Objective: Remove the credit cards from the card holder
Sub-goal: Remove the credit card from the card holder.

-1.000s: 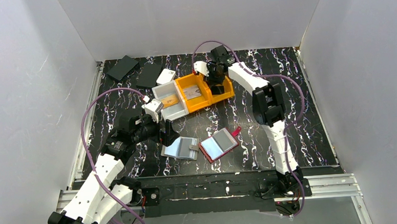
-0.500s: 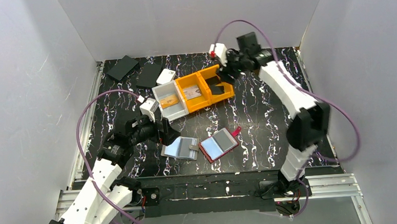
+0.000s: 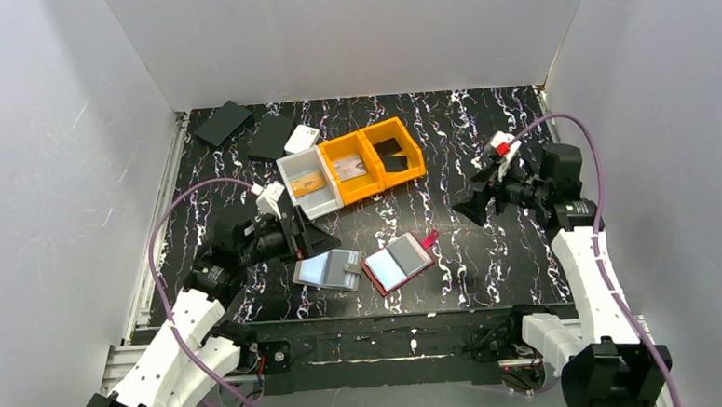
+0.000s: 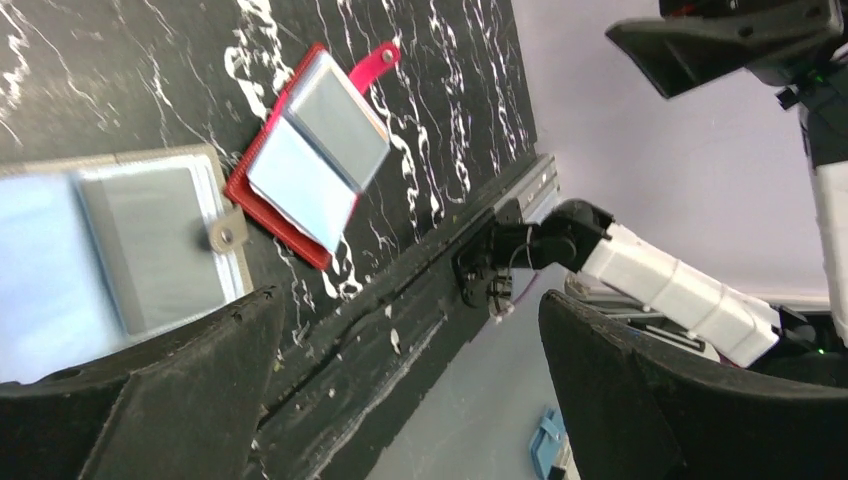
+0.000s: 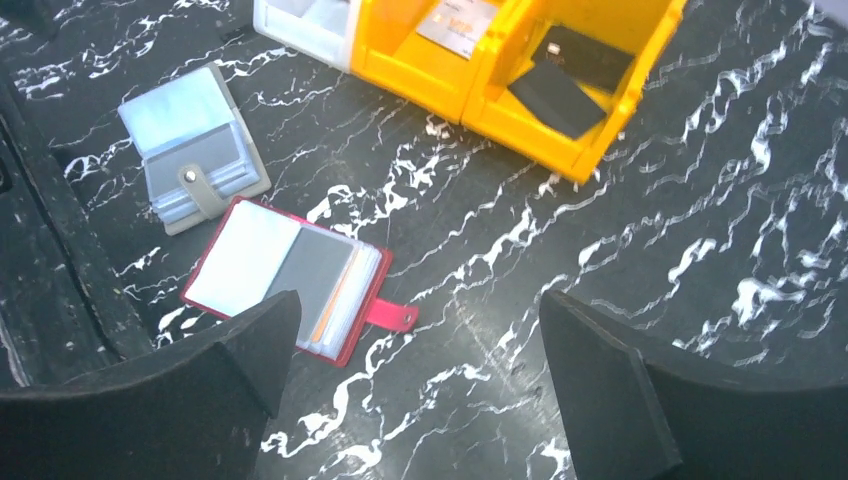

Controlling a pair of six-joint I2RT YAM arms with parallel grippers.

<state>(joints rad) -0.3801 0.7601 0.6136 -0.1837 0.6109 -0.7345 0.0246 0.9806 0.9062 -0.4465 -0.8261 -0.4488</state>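
Note:
Two card holders lie open near the table's front: a red card holder (image 3: 400,262) (image 5: 285,275) (image 4: 315,150) with a pink strap, and a grey card holder (image 3: 329,269) (image 5: 190,150) (image 4: 130,245) to its left. My left gripper (image 3: 314,236) (image 4: 410,390) hovers open just above the grey one's left edge, holding nothing. Out to the right of the red holder, well above the table, my right gripper (image 3: 465,207) (image 5: 420,390) is open and empty. Black cards (image 5: 570,75) lie in the right orange bin (image 3: 384,185), and a light card (image 5: 458,22) lies in the orange compartment beside it.
A white bin (image 3: 325,205) holding one card sits left of the orange bins. Two flat black items (image 3: 222,122) (image 3: 272,135) and a small white object (image 3: 302,138) lie at the back left. White walls enclose the table on three sides.
My right arm swung away from the orange bin to the right side of the table, and its jaws opened wide. The left arm shifted slightly toward the grey holder.

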